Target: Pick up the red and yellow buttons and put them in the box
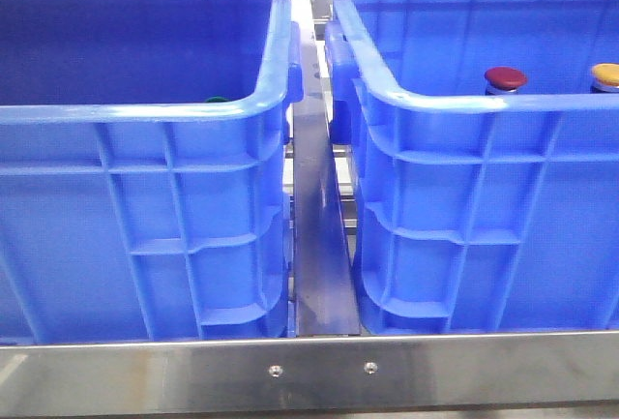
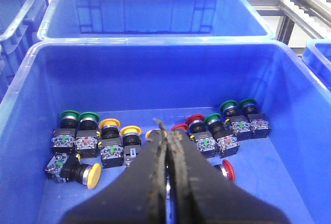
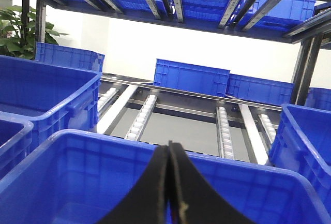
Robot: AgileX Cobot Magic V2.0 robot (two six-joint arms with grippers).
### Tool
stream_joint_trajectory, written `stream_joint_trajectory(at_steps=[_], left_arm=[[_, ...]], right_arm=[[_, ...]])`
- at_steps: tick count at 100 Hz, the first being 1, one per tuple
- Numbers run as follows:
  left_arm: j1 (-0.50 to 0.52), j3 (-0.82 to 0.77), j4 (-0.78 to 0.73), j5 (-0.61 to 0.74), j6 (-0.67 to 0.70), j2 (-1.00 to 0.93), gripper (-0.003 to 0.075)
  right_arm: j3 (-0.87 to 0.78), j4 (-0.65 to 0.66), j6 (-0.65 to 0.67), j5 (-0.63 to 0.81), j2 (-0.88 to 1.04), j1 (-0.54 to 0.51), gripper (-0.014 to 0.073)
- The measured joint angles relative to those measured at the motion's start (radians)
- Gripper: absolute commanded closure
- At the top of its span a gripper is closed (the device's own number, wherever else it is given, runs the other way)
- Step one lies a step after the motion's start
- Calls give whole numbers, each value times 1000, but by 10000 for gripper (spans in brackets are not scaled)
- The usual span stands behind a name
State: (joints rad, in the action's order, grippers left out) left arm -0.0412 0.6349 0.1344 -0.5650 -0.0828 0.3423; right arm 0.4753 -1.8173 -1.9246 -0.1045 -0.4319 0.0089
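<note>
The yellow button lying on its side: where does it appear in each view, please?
Front view: not identifiable; a yellow cap shows above the right crate's rim.
Left wrist view: yellow button on the crate floor, before the button row.
Right wrist view: not in it.
Shared landmark: blue crate rim.

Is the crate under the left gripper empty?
No, the blue crate below the left gripper holds many push buttons with green, yellow and red caps.

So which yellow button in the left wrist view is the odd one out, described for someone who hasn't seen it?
Start with the blue crate holding the row of push buttons. Go to the row's end with two green and two upright yellow buttons. The yellow button nearer the camera lies tipped on its side, apart from the row.
</note>
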Motion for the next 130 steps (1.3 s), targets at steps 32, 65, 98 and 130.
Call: stream_joint_trajectory(at_steps=[32,65,98,130], left_arm=[[0,0,0,0,0,0,739],[0,0,0,0,0,0,739],[0,0,0,0,0,0,739],[0,0,0,0,0,0,739]], right_arm=[[-2,0,0,0,0,0,661],[-2,0,0,-20,0,0,661],[-2,0,0,-24,0,0,661],[-2,0,0,-24,0,0,661]])
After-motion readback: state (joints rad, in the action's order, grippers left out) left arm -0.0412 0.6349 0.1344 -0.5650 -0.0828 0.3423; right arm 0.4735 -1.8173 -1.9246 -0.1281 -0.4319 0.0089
